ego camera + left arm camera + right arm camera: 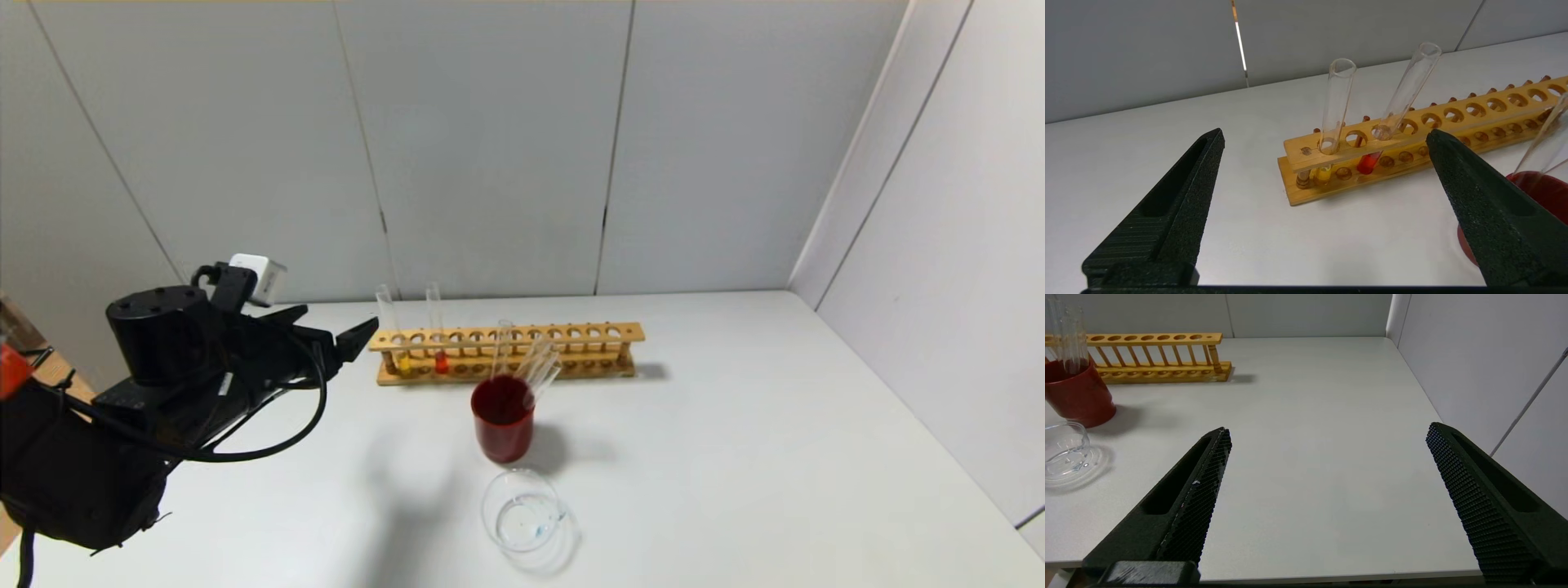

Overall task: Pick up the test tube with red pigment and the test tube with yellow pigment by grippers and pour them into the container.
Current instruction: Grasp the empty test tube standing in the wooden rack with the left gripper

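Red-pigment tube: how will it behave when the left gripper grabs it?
The test tube with red pigment looks like thin smooth glass, so probably fragile and slippery. It leans loosely in the rack, so may wobble. The open left gripper should close gently.

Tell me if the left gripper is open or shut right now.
Open. The left gripper shows its black fingers spread wide apart, holding nothing, short of the wooden rack.

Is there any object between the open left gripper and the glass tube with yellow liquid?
Nothing visible: only bare white table lies between the left gripper and the yellow-tipped glass tube in the wooden rack.
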